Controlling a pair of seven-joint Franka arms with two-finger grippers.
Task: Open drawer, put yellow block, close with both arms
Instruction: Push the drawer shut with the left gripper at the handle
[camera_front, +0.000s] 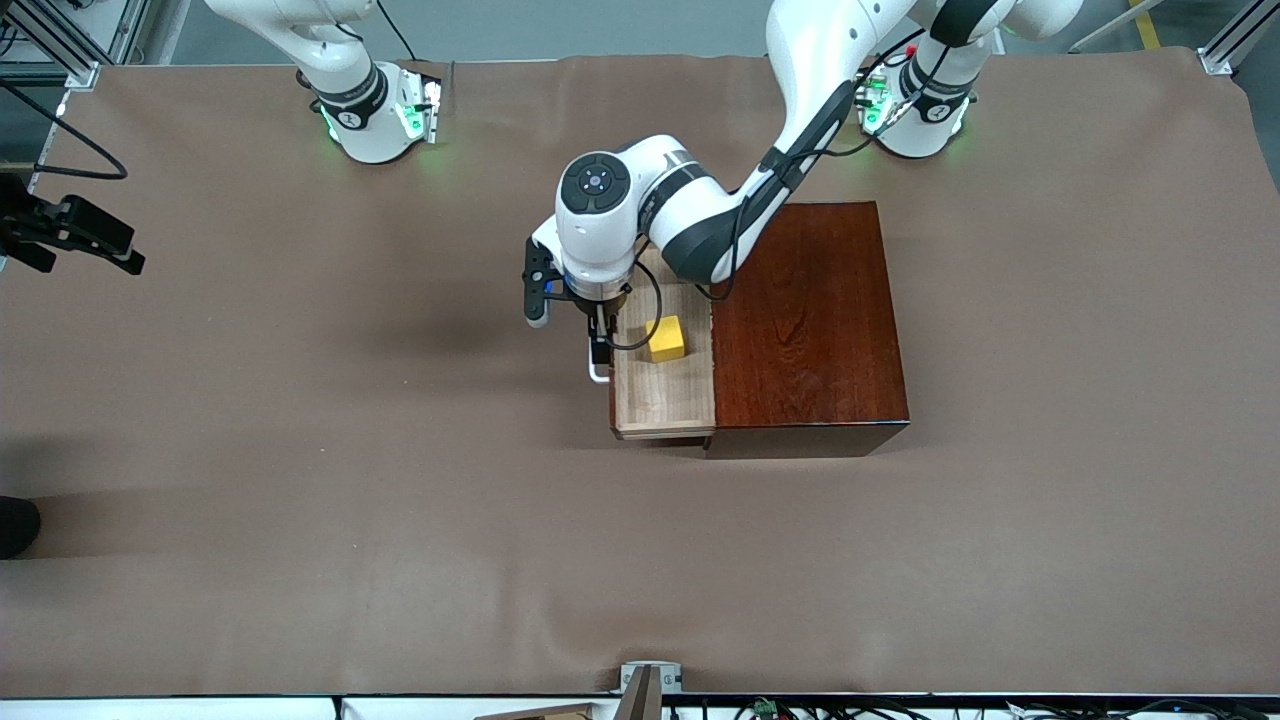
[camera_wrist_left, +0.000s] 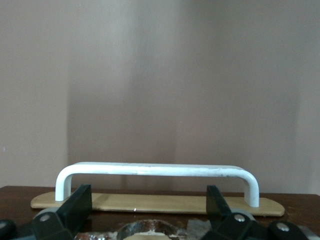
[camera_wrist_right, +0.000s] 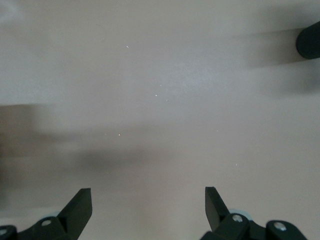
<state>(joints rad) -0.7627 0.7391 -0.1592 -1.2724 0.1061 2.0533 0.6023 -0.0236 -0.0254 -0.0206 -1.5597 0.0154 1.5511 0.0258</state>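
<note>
The drawer stands pulled out of the dark mahogany box toward the right arm's end of the table. The yellow block lies in the drawer's light-wood tray. My left gripper hangs over the drawer's front edge, beside the white handle. In the left wrist view it is open and empty. The handle runs just past its fingertips, with no contact showing. My right gripper is open and empty over bare table, and its arm waits.
Brown cloth covers the table around the box. Both arm bases stand along the top of the front view. A dark round thing shows at the edge of the right wrist view.
</note>
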